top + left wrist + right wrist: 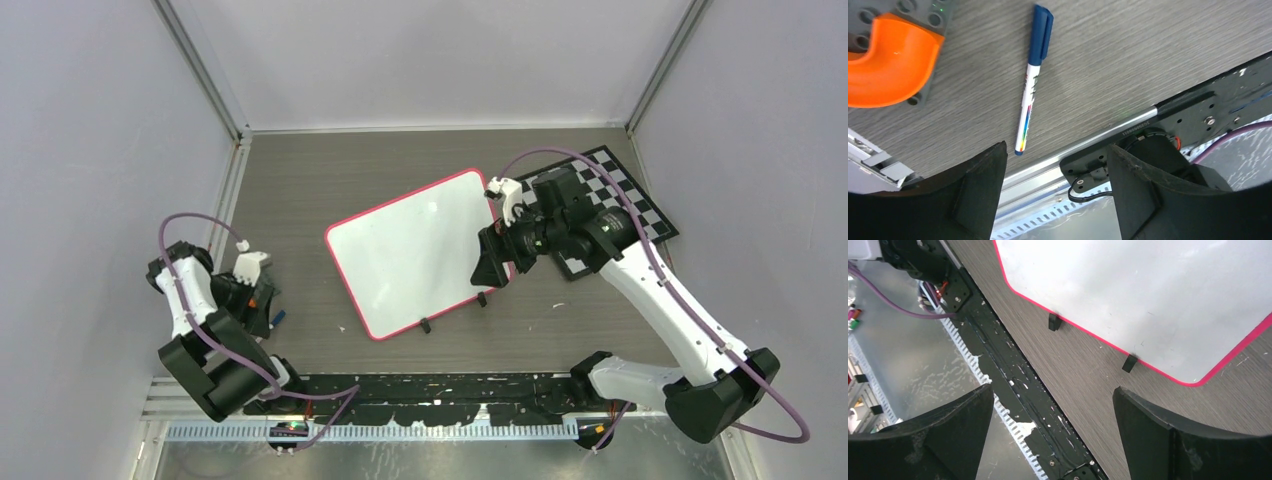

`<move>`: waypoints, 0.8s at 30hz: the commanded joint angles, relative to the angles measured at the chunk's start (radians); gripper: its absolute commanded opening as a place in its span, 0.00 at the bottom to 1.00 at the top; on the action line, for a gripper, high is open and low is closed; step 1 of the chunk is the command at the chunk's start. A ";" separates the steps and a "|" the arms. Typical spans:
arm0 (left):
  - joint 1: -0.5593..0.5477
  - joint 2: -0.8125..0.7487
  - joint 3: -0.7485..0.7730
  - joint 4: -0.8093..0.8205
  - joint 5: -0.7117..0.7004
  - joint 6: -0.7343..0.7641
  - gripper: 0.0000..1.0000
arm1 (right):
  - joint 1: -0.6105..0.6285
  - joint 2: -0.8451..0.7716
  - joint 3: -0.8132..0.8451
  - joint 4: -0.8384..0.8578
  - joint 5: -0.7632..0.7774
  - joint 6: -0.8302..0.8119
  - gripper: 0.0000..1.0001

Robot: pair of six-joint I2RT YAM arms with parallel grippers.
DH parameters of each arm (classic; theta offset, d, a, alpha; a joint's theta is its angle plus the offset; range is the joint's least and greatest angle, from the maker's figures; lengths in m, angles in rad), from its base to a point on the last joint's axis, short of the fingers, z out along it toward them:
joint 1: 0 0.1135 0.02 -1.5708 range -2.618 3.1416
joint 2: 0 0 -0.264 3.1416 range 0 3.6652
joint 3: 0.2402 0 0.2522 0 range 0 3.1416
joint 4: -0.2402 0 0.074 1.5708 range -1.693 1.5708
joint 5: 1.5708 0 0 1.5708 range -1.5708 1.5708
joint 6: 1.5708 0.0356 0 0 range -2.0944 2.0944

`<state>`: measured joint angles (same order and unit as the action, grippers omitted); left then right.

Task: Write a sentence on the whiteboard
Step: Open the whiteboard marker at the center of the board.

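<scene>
I see the whiteboard (415, 255) lying flat near the middle of the worktop (300, 190), turned at an angle so that its long pink-red edges run from near left to far right. Its two black clip feet (425, 325) stick out from the near long edge. The white surface shows only faint smudges; I can read no writing on it.

My right end effector (493, 262) sits over the board's right short edge, by its near right corner. On the right wrist feed its fingers (948, 435) stand wide apart with nothing between them, and the board's near edge with both feet fills the view beyond. No finger touches the board. Behind that arm a black-and-white checkerboard (630, 195) lies at the far right of the worktop, partly under the wrist.

My left end effector (1055, 170) is well away from the board, low at the worktop's left side. Its fingers are apart and grip nothing. Just beyond them a blue-capped marker pen (1030, 90) with a white barrel lies on the wood-grain surface, cap pointing away from the fingers, clear of both. To its left is an orange curved piece (890, 60) on a grey studded plate (935, 12). A black mounting rail (440, 390) runs along the near edge.
</scene>
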<state>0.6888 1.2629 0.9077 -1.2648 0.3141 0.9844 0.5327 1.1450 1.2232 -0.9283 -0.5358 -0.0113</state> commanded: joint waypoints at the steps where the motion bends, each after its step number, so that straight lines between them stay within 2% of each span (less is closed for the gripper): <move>1: 0.004 -0.004 -0.055 0.083 -0.052 0.097 0.73 | -0.052 0.021 0.079 -0.047 -0.105 -0.040 0.93; 8: 0.002 0.119 -0.104 0.221 -0.077 0.072 0.69 | -0.114 0.065 0.112 -0.050 -0.130 -0.020 0.93; 13: -0.042 0.176 -0.120 0.298 -0.085 0.031 0.66 | -0.130 0.092 0.131 -0.049 -0.132 -0.011 0.93; 24: -0.251 0.183 -0.149 0.388 -0.276 -0.084 0.56 | -0.134 0.077 0.130 -0.040 -0.048 -0.020 0.93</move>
<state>0.4969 1.4494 0.7731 -0.9264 0.1219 0.9573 0.4034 1.2442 1.3167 -0.9764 -0.6125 -0.0250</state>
